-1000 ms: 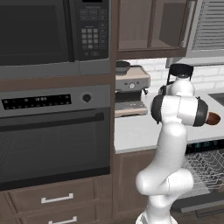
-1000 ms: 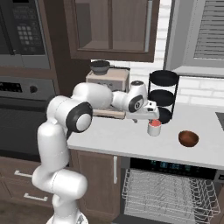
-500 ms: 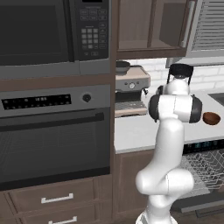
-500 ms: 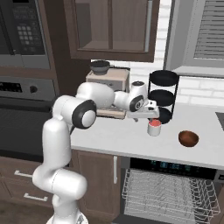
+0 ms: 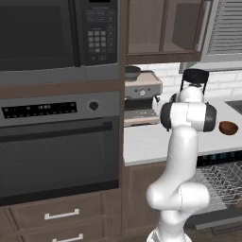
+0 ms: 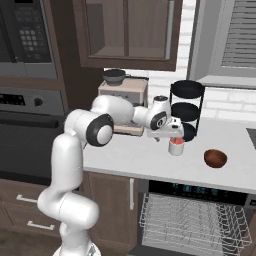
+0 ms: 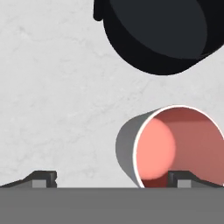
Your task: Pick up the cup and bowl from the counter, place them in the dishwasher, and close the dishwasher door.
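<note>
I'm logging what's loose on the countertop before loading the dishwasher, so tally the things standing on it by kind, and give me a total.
Cup, red inside: 1
Brown bowl: 1
Espresso machine: 1
Black tiered stand: 1
Total: 4

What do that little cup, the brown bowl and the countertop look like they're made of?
The small grey cup with a red inside looks like glazed ceramic or plastic: smooth, uniform colour, thin white rim. The dark reddish-brown bowl could be wood or glazed pottery; its soft sheen leaves that open. The pale grey-white counter looks like polished stone, with faint mottled veining.
</note>
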{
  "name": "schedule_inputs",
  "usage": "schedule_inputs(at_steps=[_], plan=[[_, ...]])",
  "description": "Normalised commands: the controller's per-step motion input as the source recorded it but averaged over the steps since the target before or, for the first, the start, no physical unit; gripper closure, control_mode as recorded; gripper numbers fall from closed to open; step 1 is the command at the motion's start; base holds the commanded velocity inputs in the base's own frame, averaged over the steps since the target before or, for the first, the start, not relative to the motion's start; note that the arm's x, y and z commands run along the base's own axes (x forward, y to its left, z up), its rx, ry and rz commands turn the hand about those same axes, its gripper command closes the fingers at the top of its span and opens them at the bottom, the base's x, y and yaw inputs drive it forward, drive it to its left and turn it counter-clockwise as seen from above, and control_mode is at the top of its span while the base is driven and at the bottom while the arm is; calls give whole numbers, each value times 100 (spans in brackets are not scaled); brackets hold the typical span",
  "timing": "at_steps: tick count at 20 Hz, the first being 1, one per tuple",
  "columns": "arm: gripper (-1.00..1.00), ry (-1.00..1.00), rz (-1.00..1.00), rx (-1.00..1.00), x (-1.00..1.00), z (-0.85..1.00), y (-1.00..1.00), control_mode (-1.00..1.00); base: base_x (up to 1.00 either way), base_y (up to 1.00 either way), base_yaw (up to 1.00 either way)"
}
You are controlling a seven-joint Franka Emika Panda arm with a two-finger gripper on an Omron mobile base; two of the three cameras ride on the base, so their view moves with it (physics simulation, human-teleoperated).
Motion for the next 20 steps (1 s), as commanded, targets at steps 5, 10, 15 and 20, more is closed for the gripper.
schedule_inputs(at_steps=[5, 10, 15, 20], plan=[[-100, 0, 1, 0, 19, -18, 0, -100, 0, 0, 0], [-100, 0, 3, 0, 13, -12, 0, -100, 0, 0, 0], [-100, 2, 2, 0, 0, -15, 0, -100, 0, 0, 0], [100, 2, 2, 0, 0, -15, 0, -100, 0, 0, 0]])
